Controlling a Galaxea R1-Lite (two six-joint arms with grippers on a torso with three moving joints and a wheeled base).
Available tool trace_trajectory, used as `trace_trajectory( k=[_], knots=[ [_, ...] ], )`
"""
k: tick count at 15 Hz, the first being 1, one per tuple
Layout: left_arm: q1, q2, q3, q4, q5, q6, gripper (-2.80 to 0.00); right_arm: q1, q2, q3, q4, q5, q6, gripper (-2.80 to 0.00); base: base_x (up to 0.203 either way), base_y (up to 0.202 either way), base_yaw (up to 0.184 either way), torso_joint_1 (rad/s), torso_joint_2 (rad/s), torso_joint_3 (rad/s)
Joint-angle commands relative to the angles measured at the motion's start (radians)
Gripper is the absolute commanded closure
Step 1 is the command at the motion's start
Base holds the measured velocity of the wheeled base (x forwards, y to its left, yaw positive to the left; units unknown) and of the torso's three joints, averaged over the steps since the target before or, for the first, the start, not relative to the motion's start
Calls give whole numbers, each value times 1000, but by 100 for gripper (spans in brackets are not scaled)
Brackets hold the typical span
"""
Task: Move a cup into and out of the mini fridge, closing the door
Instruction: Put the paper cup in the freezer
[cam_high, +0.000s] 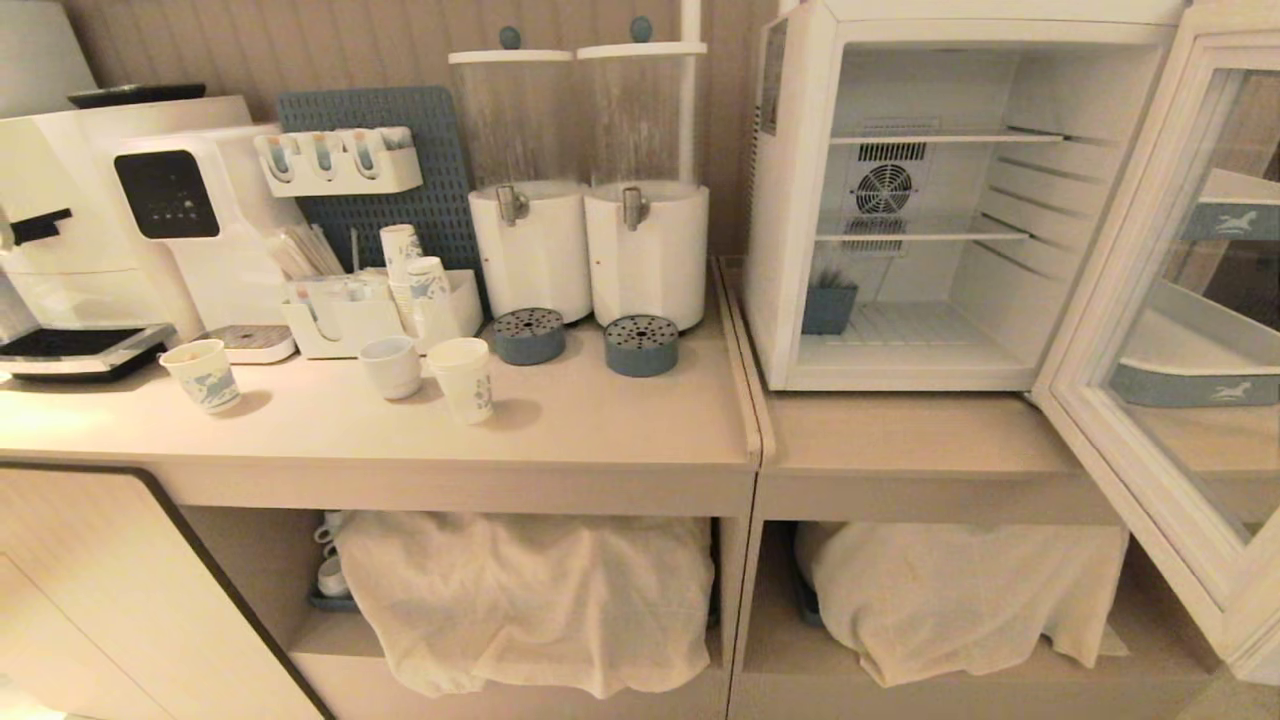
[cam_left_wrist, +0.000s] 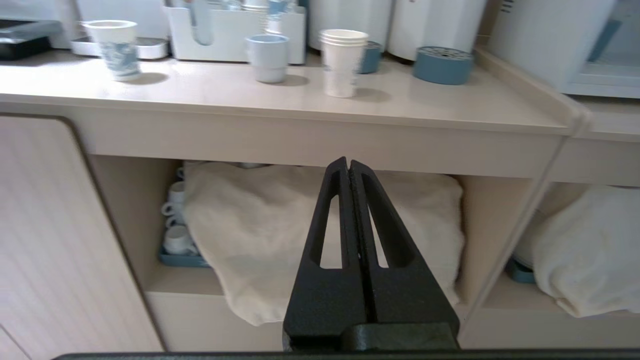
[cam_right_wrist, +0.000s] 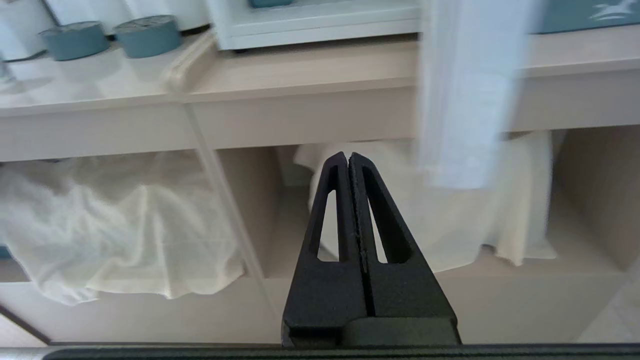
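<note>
Draped pale cloths (cam_high: 530, 600) are covering the open shelves under the counter (cam_high: 600, 430), a tray of white mugs (cam_left_wrist: 175, 225) showing beside one. Up top, the cup (cam_high: 463, 378), white with blue print and layered rims, is standing upright near the counter's front edge, well left of the mini fridge (cam_high: 900, 200), whose door (cam_high: 1170, 330) is hanging wide open; only a small blue pot (cam_high: 828, 305) is sitting inside. Both the left gripper (cam_left_wrist: 349, 167) and right gripper (cam_right_wrist: 348, 161) are hanging clenched and empty below counter level.

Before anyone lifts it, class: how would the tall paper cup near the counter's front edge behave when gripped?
The paper cup probably weighs little. Its thin walls may crush under a hard squeeze, though its layered rims suggest nested cups, so stiffer. Tall and narrow, it could tip if nudged.
</note>
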Motion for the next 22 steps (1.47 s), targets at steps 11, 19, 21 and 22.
trace_trajectory(
  k=[11, 19, 21, 22],
  knots=[
    [1, -3, 40, -3, 1, -4, 0, 0, 1, -1, 0, 0, 0, 0, 0, 192, -1, 2, 1, 3],
    [1, -3, 40, -3, 1, -13, 0, 0, 1, -1, 0, 0, 0, 0, 0, 194, -1, 3, 3, 3],
    [1, -3, 40, -3, 1, -13, 0, 0, 1, -1, 0, 0, 0, 0, 0, 191, 1, 3, 2, 1],
    [1, -3, 40, -3, 1, -13, 0, 0, 1, -1, 0, 0, 0, 0, 0, 187, 1, 2, 1, 3]
  ],
)
